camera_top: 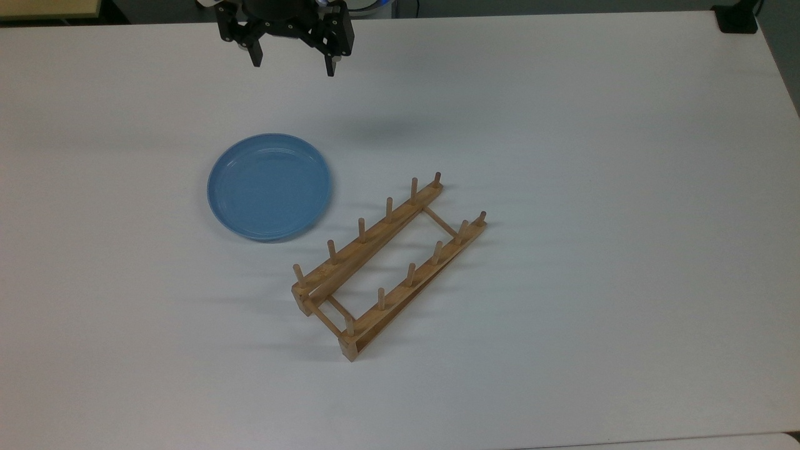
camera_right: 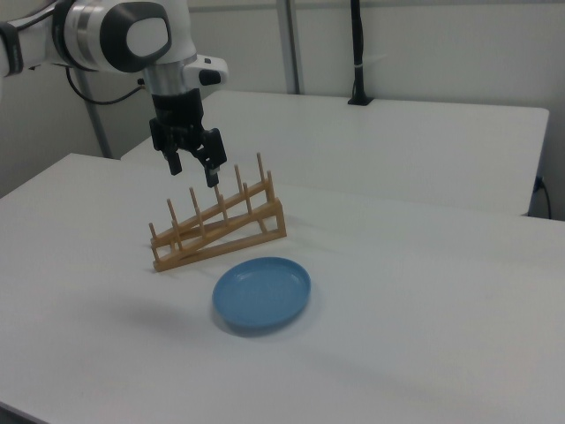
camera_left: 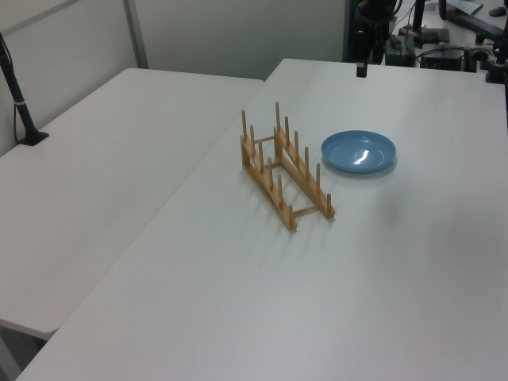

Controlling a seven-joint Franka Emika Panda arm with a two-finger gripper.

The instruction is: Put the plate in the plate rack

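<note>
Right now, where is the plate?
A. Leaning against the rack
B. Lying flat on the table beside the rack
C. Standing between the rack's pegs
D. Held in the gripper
B: the plate lies flat on the table, apart from the rack; the open gripper hangs empty above the table.
</note>
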